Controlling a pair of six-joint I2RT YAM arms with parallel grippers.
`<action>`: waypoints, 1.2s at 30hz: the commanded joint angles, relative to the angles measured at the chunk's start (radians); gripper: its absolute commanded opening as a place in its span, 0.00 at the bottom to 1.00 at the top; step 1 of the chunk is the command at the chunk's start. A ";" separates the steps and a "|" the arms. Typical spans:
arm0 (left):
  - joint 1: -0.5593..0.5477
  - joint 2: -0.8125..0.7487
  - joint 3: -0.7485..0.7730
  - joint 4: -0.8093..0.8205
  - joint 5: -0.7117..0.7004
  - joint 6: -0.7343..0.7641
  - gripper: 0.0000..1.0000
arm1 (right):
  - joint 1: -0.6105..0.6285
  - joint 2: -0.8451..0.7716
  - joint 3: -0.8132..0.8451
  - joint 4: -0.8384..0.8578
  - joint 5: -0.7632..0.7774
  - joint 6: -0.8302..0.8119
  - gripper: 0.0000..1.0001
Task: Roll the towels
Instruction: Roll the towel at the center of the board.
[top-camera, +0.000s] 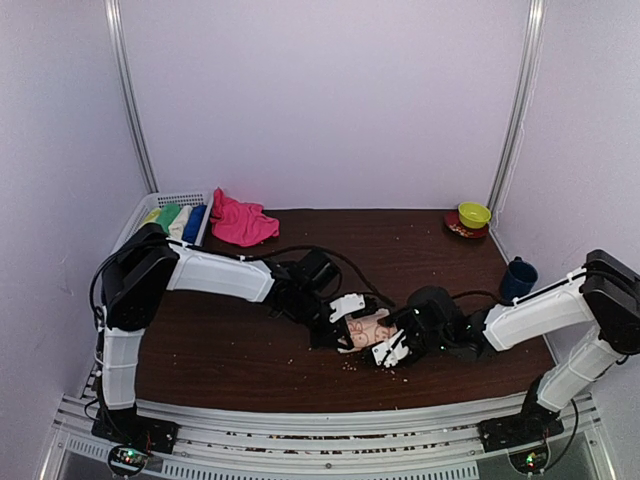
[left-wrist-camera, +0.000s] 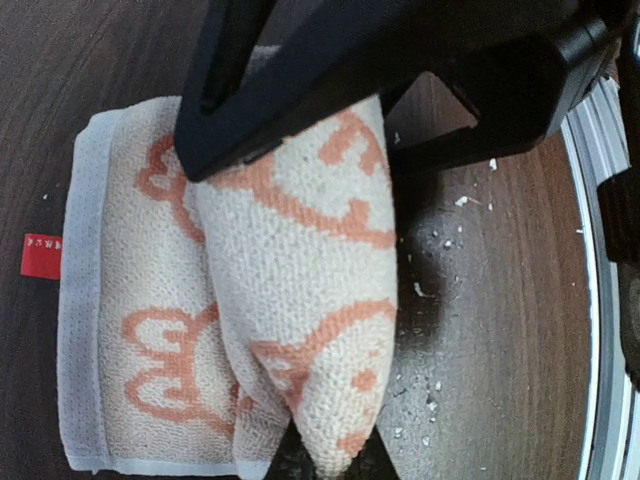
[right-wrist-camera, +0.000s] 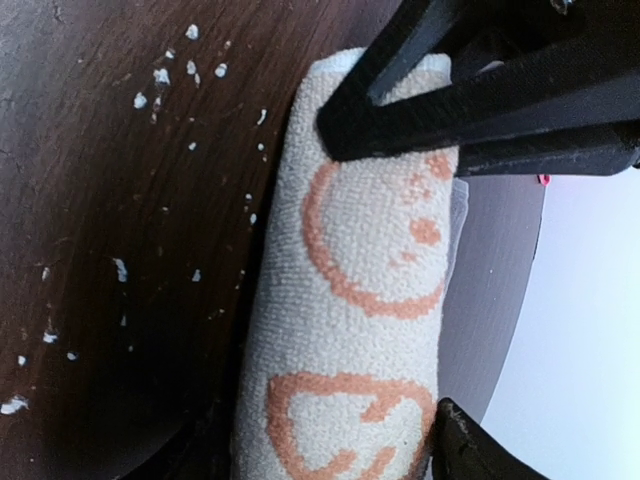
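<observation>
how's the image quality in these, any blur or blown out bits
Top external: soft, even light, but the towel is small and short on detail. Left wrist: weave sharp, left claw just an underexposed black shape. Right wrist: weave sharp too, lower right corner washed out pale.

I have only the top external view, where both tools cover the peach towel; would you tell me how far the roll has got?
Observer: In the left wrist view the peach towel is only partly rolled. A flat part lies on the table beside the roll.
Operator: Is the left tool holding the roll?
Observer: Yes, the left tool has the rolled part pinched between its fingers.
Operator: And the right tool?
Observer: The right tool has one finger lying across the roll's end. I cannot tell whether it is clamped.
</observation>
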 joint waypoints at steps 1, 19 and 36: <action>0.010 0.057 -0.006 -0.118 -0.021 -0.007 0.07 | 0.041 0.003 -0.009 0.001 0.074 -0.004 0.69; 0.010 0.082 0.039 -0.133 -0.103 -0.051 0.08 | 0.109 0.031 0.091 -0.133 0.169 0.148 0.49; 0.014 -0.121 -0.094 0.012 -0.321 -0.113 0.48 | 0.088 0.111 0.197 -0.312 0.072 0.265 0.00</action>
